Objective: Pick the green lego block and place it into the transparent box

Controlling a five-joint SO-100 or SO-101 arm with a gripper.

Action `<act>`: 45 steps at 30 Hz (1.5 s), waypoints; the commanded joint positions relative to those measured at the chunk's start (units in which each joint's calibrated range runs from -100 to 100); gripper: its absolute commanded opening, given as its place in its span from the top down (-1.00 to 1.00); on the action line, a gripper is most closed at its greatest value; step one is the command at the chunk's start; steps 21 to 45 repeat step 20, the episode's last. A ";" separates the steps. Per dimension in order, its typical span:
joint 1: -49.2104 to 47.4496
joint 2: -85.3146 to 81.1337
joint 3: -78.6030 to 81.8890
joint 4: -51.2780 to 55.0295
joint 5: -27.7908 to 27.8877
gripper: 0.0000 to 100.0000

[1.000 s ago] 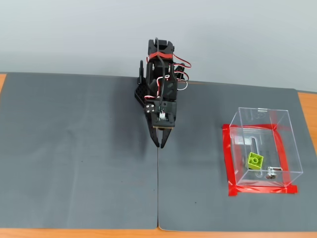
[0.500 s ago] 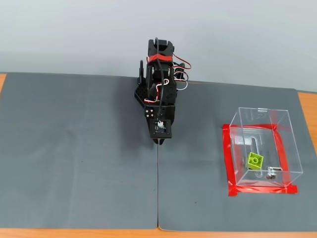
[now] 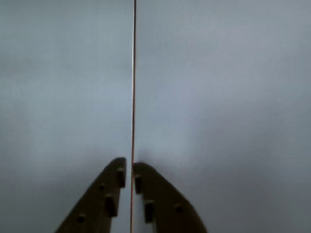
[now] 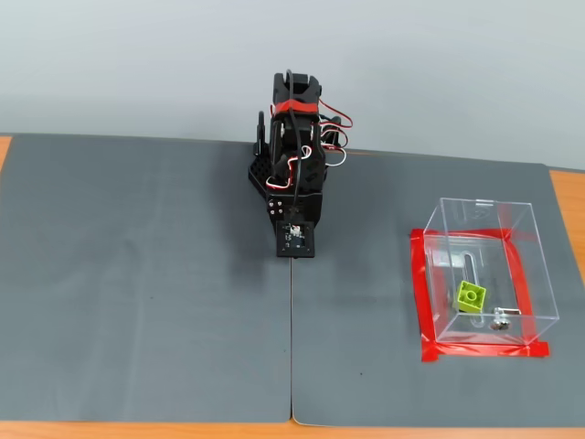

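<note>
The green lego block (image 4: 472, 296) lies inside the transparent box (image 4: 526, 240), near its front, next to a small metal piece (image 4: 499, 322). The box stands on the right of the grey mat with red tape (image 4: 418, 297) around its base. The arm (image 4: 294, 174) is folded at the back centre of the mat, far to the left of the box. In the wrist view my gripper (image 3: 130, 166) is shut and empty, its fingertips almost touching just above the mat's seam (image 3: 133, 73). The block and the box do not show in the wrist view.
Two grey mats (image 4: 137, 274) meet at a seam (image 4: 292, 347) that runs from the arm to the front edge. An orange table edge (image 4: 567, 197) shows at the right and along the front. A pale wall stands behind the arm.
</note>
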 commanded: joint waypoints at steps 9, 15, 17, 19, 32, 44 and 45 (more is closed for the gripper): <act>0.27 0.00 -2.93 0.33 -0.10 0.96; -0.03 0.00 -3.02 0.33 0.11 0.96; -0.03 0.00 -3.02 0.33 0.11 0.96; -0.03 0.00 -3.02 0.33 0.11 0.96; -0.03 0.00 -3.02 0.33 0.11 0.96; -0.03 0.00 -3.02 0.33 0.11 0.96; -0.03 0.00 -3.02 0.33 0.11 0.96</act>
